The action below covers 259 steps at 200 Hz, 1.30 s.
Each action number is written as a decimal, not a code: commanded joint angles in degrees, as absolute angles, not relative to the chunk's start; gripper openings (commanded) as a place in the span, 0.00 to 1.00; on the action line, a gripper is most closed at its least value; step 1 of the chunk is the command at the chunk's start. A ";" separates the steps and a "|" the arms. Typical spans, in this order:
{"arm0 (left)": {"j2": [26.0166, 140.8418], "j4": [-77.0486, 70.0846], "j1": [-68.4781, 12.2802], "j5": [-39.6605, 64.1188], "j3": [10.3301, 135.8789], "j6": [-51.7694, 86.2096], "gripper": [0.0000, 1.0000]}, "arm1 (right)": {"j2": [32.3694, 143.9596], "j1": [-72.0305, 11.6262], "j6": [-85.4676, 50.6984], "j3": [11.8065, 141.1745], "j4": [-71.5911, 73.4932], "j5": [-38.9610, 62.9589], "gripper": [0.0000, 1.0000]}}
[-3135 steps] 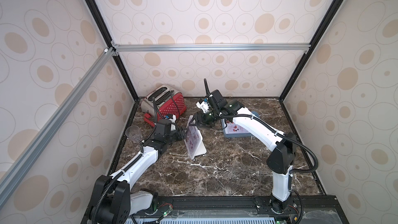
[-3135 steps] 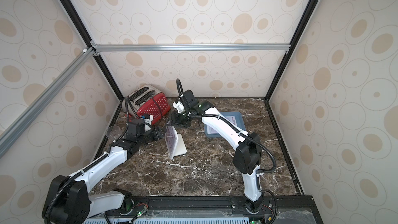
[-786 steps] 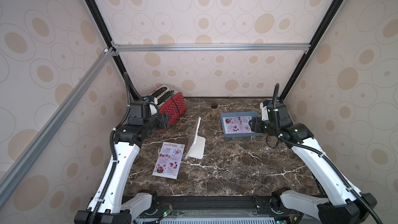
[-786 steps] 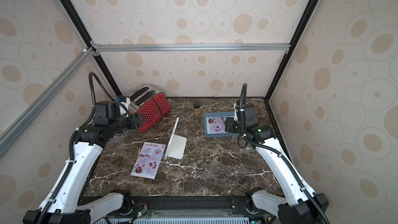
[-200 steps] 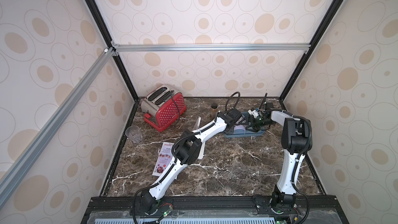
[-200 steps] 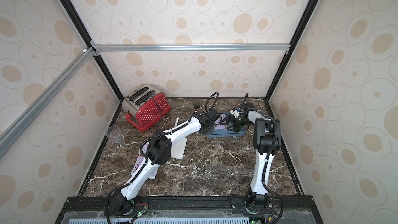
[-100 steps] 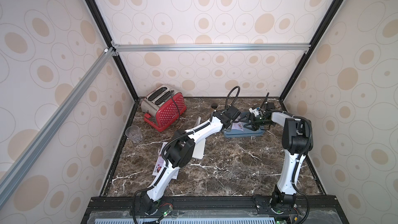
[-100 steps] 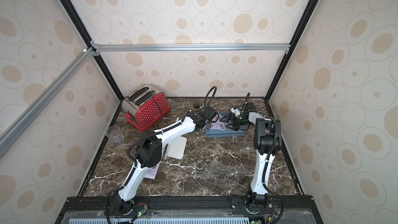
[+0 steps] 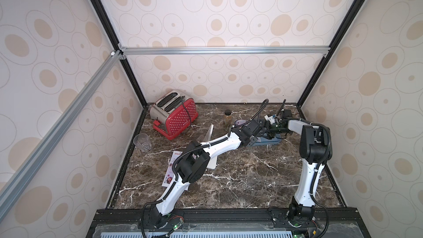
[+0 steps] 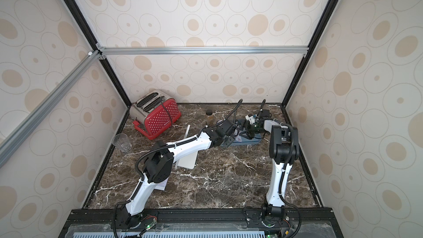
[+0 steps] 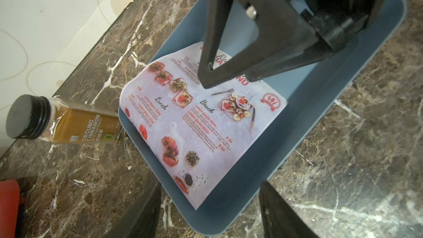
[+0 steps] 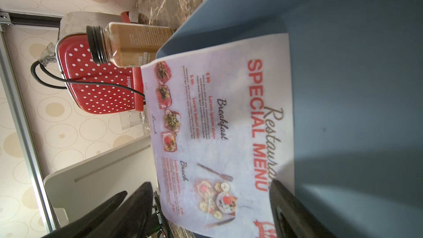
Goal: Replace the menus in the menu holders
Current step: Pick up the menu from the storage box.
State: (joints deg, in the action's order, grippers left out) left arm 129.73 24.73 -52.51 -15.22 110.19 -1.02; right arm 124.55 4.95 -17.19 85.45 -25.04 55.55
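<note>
One menu [image 11: 201,120] lies face up in the blue-grey tray [image 11: 320,111], and its far edge curls up over the tray rim beside the bottle. My left gripper [image 11: 210,184] hangs open above the tray's near corner with nothing between its fingers. My right gripper [image 12: 210,183] is open and low over the same menu [image 12: 217,133], with one fingertip [image 11: 206,81] on its red heading. A second menu [image 9: 170,172] lies flat on the marble, partly hidden under my left arm. The clear menu holder [image 9: 209,131] stands upright on its white base [image 10: 188,160], and nothing shows in it.
A red polka-dot toaster [image 9: 175,116] stands at the back left with a clear cup [image 9: 142,141] in front of it. The ground cinnamon bottle [image 11: 64,122] stands against the tray's far corner. Both arms crowd the tray [image 9: 272,140] at the back right.
My left gripper's jaws have spread apart over the tray, and the left arm's elbow has swung a little to the left. The right gripper has stayed at the menu.
</note>
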 commanded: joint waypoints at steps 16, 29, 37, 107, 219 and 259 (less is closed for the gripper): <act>130.34 23.45 -52.73 -16.37 110.14 -10.42 0.70 | 125.51 5.01 -17.67 84.91 -24.94 56.42 0.81; 129.91 23.55 -52.73 -16.35 109.46 -12.48 0.72 | 125.51 5.01 -17.81 84.91 -25.03 56.40 0.81; 129.61 23.55 -52.73 -16.50 108.85 -13.71 0.73 | 125.51 5.01 -17.80 84.90 -25.03 56.43 0.81; 130.11 21.21 -52.82 -23.14 106.97 -19.86 0.73 | 125.51 5.01 -18.16 84.72 -24.87 56.41 0.81; 134.05 16.31 -53.85 -28.04 105.69 -24.26 0.66 | 125.54 5.01 -18.37 85.43 -25.31 56.95 0.80; 134.30 10.54 -54.32 -32.38 103.05 -27.60 0.55 | 124.91 5.01 -18.18 85.87 -26.33 57.08 0.80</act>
